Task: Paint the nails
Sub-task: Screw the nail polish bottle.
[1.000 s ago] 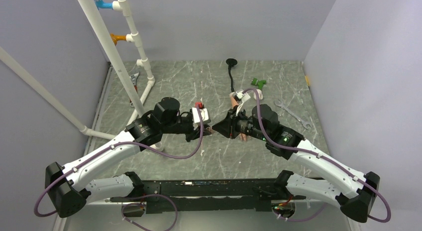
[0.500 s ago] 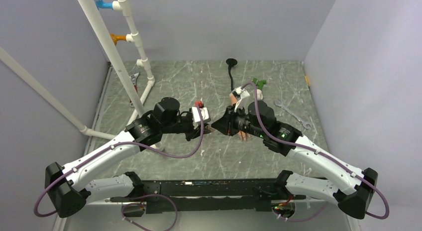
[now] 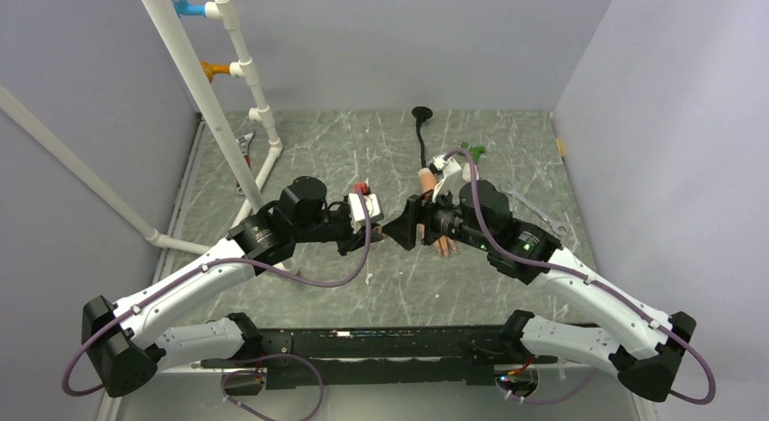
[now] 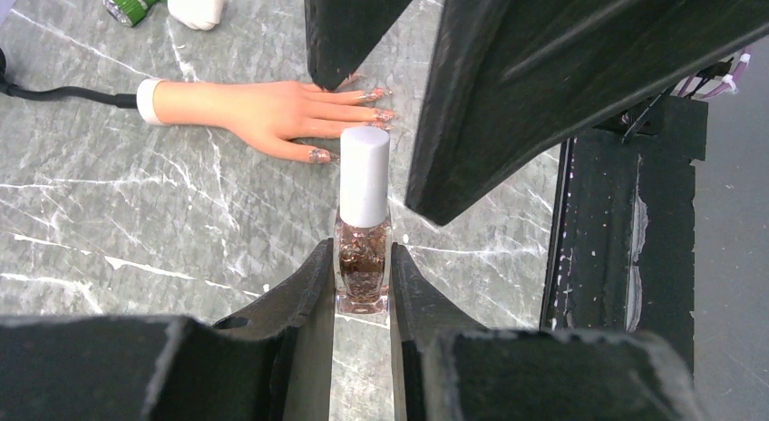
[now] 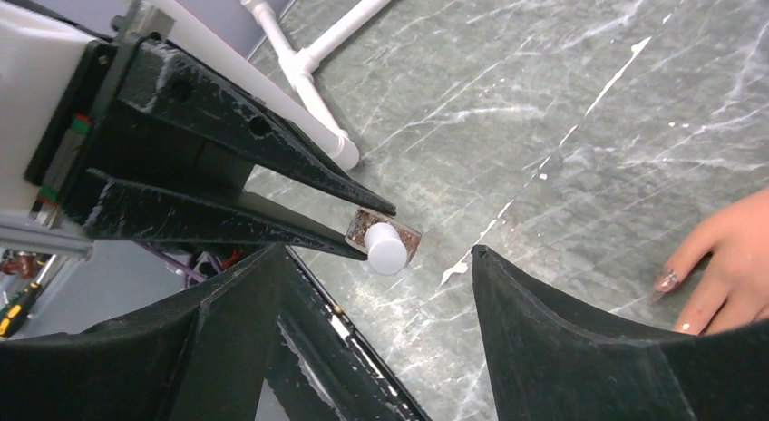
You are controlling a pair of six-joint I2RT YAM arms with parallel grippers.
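Nails point(image 4: 384, 115) well below spread right pincer point(image 5: 374, 253), not touching it

Bright, even overhead light; soft shadows; wrist-view foreground slightly blurred.

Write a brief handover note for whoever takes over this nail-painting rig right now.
Left gripper: shut on the polish bottle, held upright.
Right gripper: open, poised at the white cap, not gripping it.
Mannequin hand lies flat beyond the bottle; its nails look glittery already.
Done: bottle steadied. Left: unscrew cap, brush the nails.
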